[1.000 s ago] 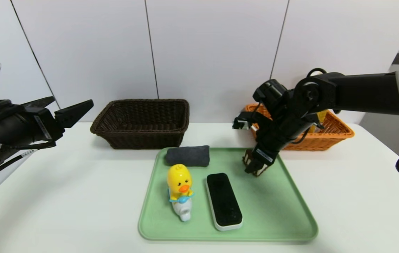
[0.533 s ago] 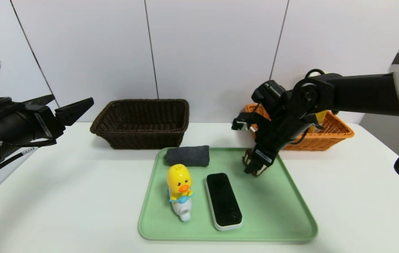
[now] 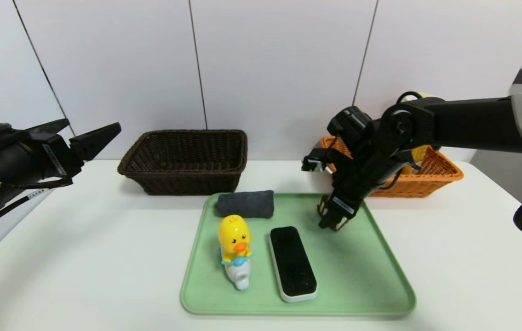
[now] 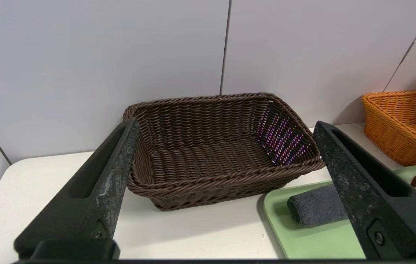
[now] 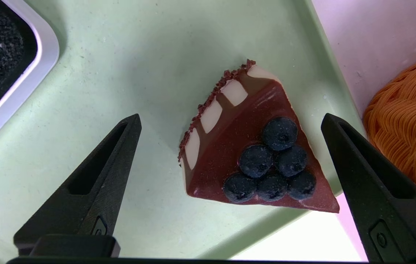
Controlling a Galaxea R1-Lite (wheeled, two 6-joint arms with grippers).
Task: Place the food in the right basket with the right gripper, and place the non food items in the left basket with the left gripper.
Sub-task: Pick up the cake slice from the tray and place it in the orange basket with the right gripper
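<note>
Lowered with jaws spread wide, the right gripper (image 3: 333,222) straddles the cake wedge (image 5: 251,154) at the green tray's (image 3: 362,294) far right corner.

Head view: the arm hides most of the wedge; a grey rolled cloth (image 3: 245,203), duck toy (image 3: 235,248) and eraser (image 3: 292,263) lie on the tray, on a white surface before grey wall panels, with the dark brown basket (image 3: 186,160) and orange basket (image 3: 431,177) behind. Left wrist view: the left gripper (image 4: 226,161), jaws spread and holding nothing, faces the brown basket. Right wrist view: only here do the blueberries show, the wedge between the jaws, untouched.
</note>
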